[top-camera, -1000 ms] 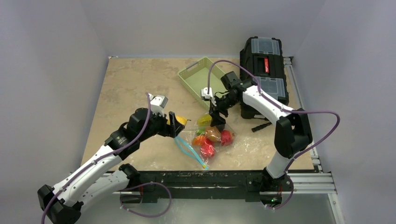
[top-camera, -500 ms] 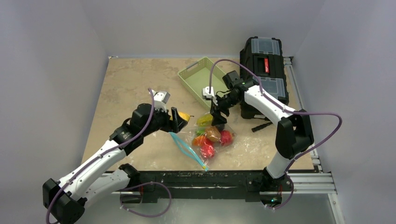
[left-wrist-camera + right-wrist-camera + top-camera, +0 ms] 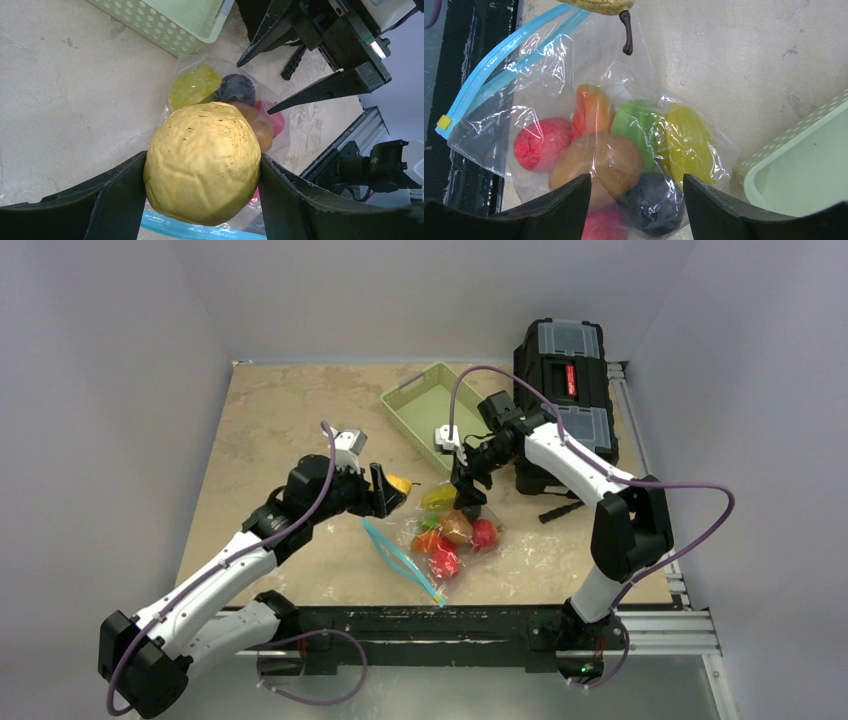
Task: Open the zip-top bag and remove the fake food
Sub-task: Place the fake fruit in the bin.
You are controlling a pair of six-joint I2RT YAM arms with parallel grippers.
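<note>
My left gripper point(image 3: 388, 488) is clamped on a yellow pear point(image 3: 202, 162), a finger point(image 3: 117, 200) on each flank, held in the air just left of the bag point(image 3: 440, 540). In the top view the pear point(image 3: 398, 483) is well clear of the bag mouth, stem pointing right.

Step in hand: unloading. One piece is out and the bag is open. Its blue zip strip point(image 3: 403, 560) lies parted along the near-left edge.

The bag sits on the table point(image 3: 270, 430) between the two arms, just in front of the green basket point(image 3: 430, 410). Still inside, per the right wrist view: two red pieces point(image 3: 542, 144), an orange one point(image 3: 592, 111), a brown one point(image 3: 596, 162), a green one point(image 3: 636, 127), a yellow one point(image 3: 689, 142) and a dark purple one point(image 3: 654, 202). So most of the food is left to pull.

My right gripper point(image 3: 466, 486) is spread open, with nothing between the fingers, over the closed far end of the bag. I can't tell whether the tips touch the plastic.

Next, as I judge it:
- Left: set the pear down off the bag, on bare table or in the basket, then release it.
- Right: pin or pinch the closed end so the bag doesn't slide.
- Left: go back in through the zip opening. The plastic is slack, so the mouth could collapse on entry.

At far right are a black toolbox point(image 3: 565, 390) and a black marker-like thing point(image 3: 557, 510), neither in play.
</note>
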